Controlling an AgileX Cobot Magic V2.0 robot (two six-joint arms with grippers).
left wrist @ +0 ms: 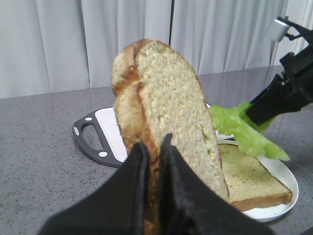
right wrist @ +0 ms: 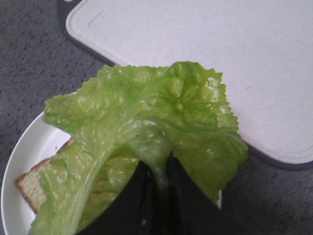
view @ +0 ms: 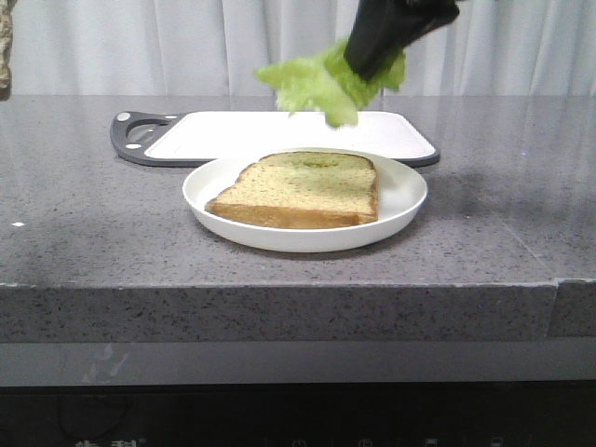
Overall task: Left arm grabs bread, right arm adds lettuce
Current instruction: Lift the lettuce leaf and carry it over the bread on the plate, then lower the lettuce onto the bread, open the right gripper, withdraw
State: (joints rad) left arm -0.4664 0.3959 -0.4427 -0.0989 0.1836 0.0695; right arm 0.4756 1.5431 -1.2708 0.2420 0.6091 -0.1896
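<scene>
My left gripper [left wrist: 155,147] is shut on a slice of bread [left wrist: 161,112] and holds it upright in the air; this arm is out of the front view. A second slice [view: 303,189] lies flat on the white plate [view: 405,200], also seen in the left wrist view [left wrist: 247,176]. My right gripper [right wrist: 159,169] is shut on the ruffled green lettuce [right wrist: 146,122]. In the front view the right gripper [view: 372,58] holds the lettuce [view: 326,84] above the far edge of the plate, clear of the slice. The left wrist view shows the lettuce [left wrist: 244,129] hanging over the plate.
A white cutting board [view: 279,133] with a dark grey handle [view: 130,135] lies behind the plate on the grey speckled counter [view: 93,233]. Its front edge runs across the front view. White curtains hang behind.
</scene>
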